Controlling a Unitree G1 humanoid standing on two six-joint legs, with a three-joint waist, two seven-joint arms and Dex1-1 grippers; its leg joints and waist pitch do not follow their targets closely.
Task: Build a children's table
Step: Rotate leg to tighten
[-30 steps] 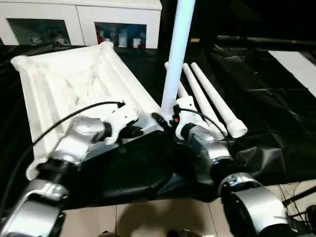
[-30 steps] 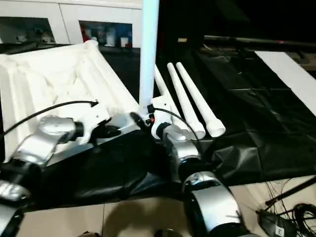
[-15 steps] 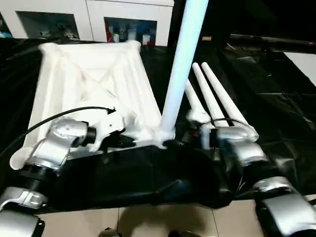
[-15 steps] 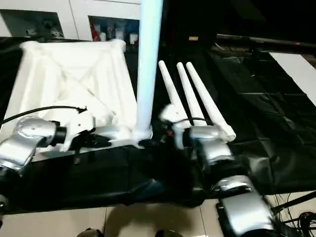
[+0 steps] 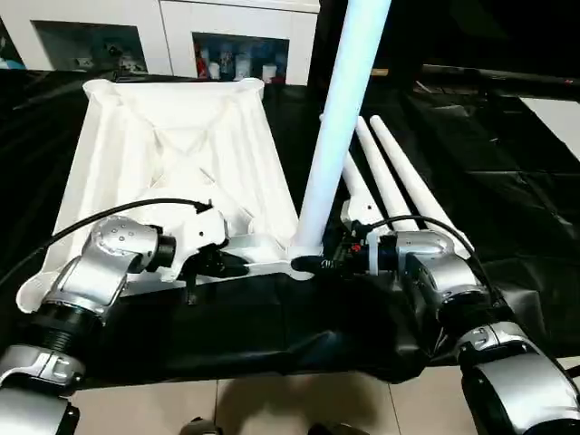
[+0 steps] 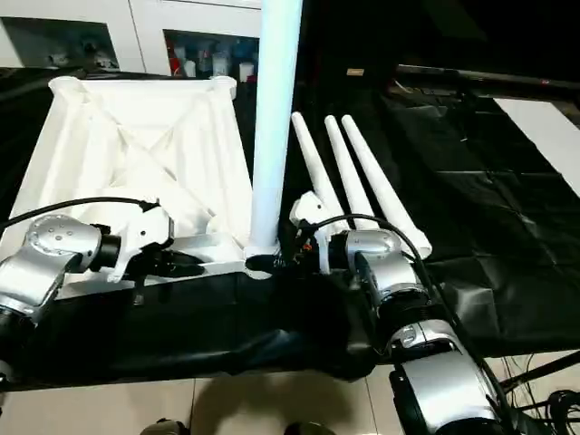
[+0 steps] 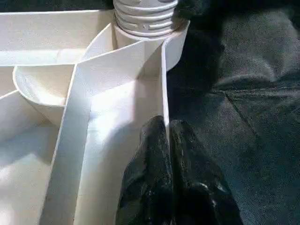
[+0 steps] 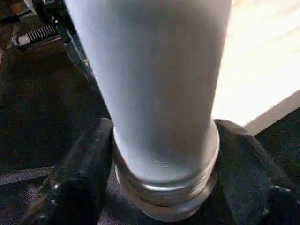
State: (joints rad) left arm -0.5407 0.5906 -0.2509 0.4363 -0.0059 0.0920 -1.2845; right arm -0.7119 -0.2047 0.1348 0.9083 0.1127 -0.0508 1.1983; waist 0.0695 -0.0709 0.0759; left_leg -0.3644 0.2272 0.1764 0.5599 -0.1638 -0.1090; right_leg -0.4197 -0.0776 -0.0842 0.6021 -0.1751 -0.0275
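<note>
The white table top (image 5: 172, 154) lies upside down on the black cloth, ribs up. One white leg (image 5: 343, 109) stands upright in its near right corner socket (image 5: 304, 263). My right gripper (image 5: 319, 265) is shut on the base of this leg; in the right wrist view the leg (image 8: 159, 84) fills the gap between the two black fingers (image 8: 86, 173). My left gripper (image 5: 234, 266) is shut on the top's near rim, and its fingers (image 7: 154, 164) pinch the thin rim wall (image 7: 165, 84). Three more legs (image 5: 399, 181) lie side by side to the right.
A white cabinet (image 5: 163, 36) with glass doors stands behind the table top. The black cloth (image 5: 507, 199) bunches up at the right, and a dark bar (image 5: 489, 72) crosses the back. Beige floor (image 5: 272, 408) runs along the near edge, with cables (image 6: 553, 399) at the far right.
The whole view has shifted. My right forearm has swung out to the right while its gripper stays at the upright leg's base. The left gripper keeps its hold on the rim.
</note>
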